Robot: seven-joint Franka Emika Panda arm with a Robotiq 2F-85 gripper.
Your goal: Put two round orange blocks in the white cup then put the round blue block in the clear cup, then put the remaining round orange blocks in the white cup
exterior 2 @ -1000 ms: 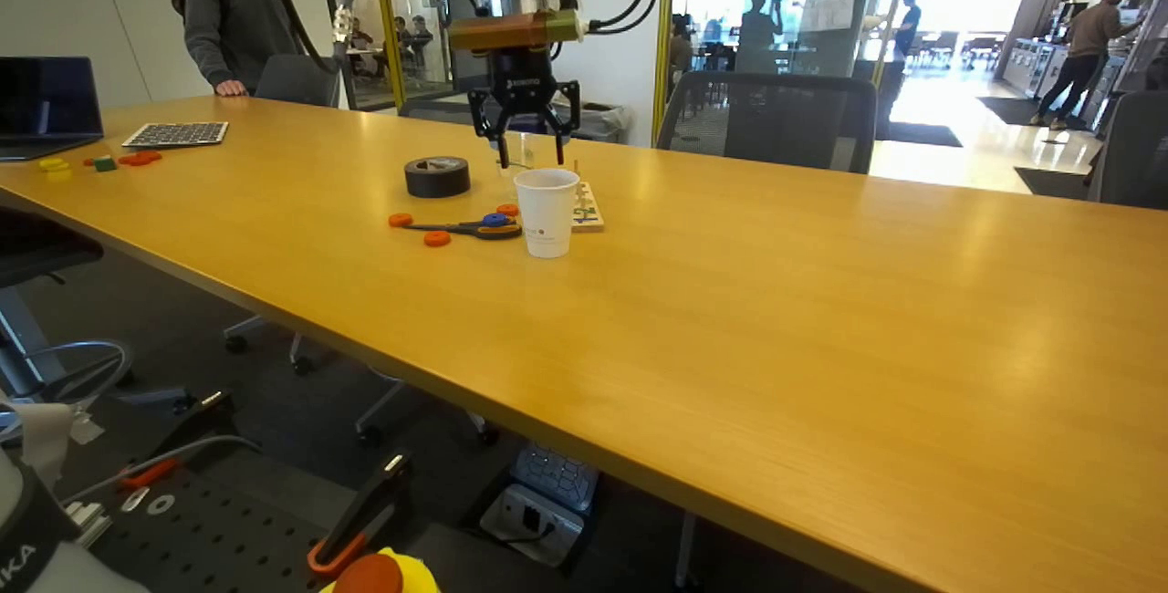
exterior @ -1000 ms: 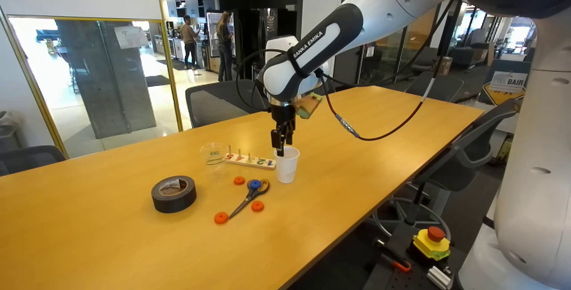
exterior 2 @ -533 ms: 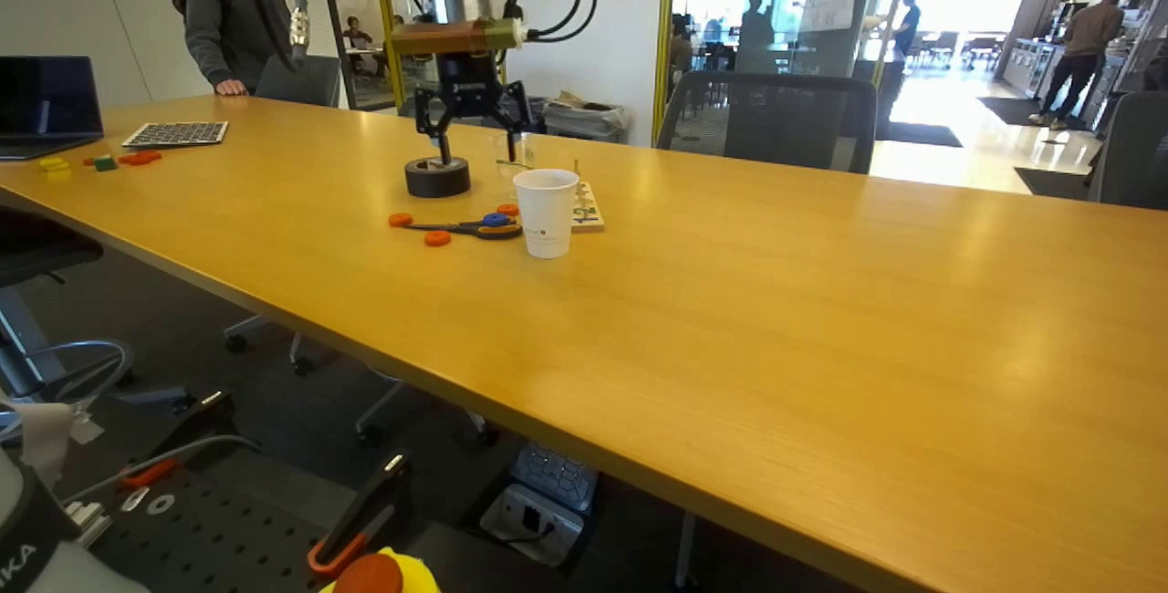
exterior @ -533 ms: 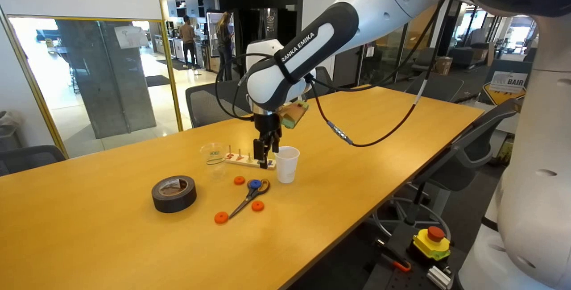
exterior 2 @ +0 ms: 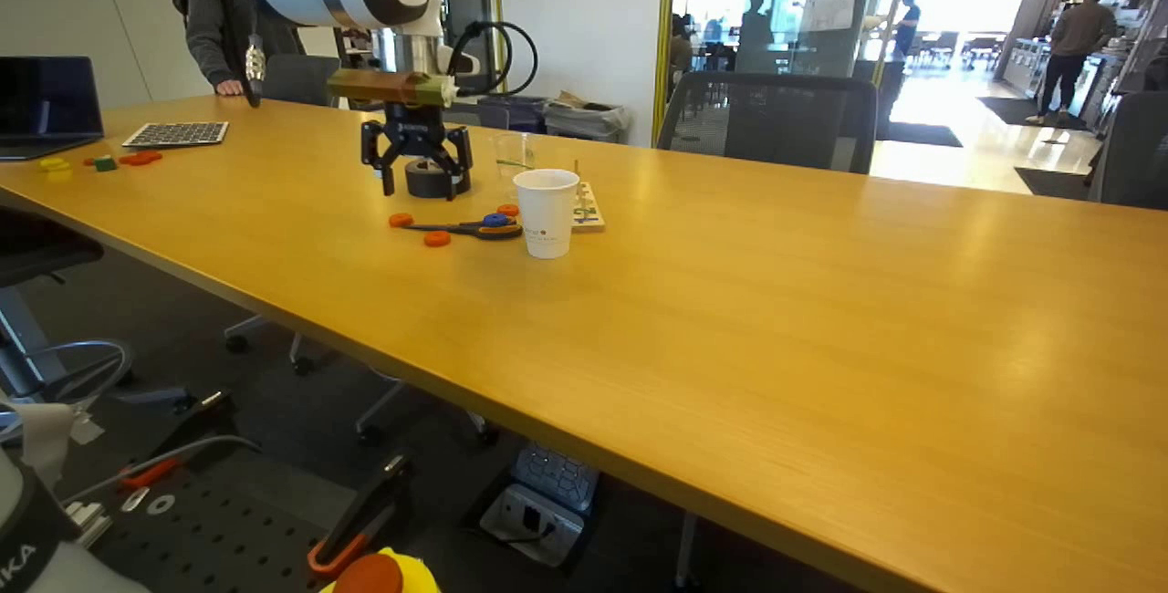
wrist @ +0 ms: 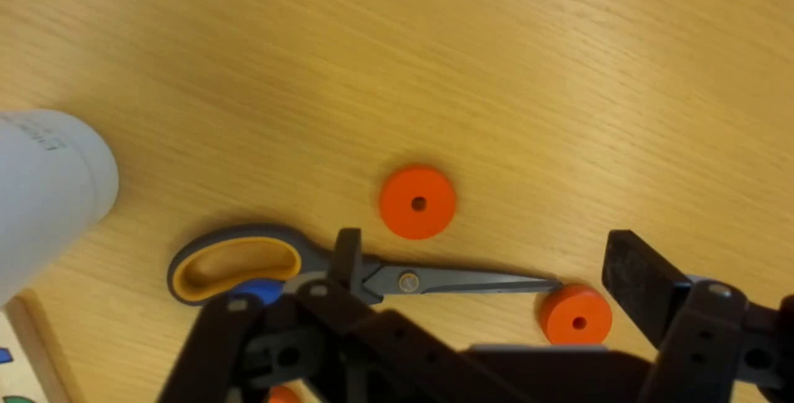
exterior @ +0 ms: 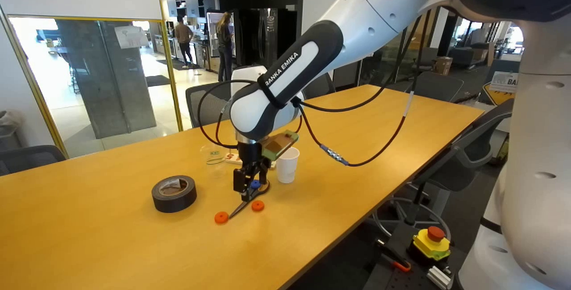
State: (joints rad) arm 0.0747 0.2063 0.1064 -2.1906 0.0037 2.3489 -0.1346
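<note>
Tool hovers spread apart, I'd guess to straddle one of three orange blocks on the worktop by the scissors; blue block at their handle. White cup upright nearby, presumably for easy drops.

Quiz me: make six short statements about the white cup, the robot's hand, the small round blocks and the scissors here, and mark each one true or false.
1. The white cup stands upright. True.
2. The white cup is see-through. False: it is solid white.
3. The hand is open. True.
4. The blue block lies at the handle end of the scissors, an orange block at their tip. True.
5. The scissors are spread wide. False: they are closed.
6. The hand is gripping the scissors. False: it holds nothing.
</note>
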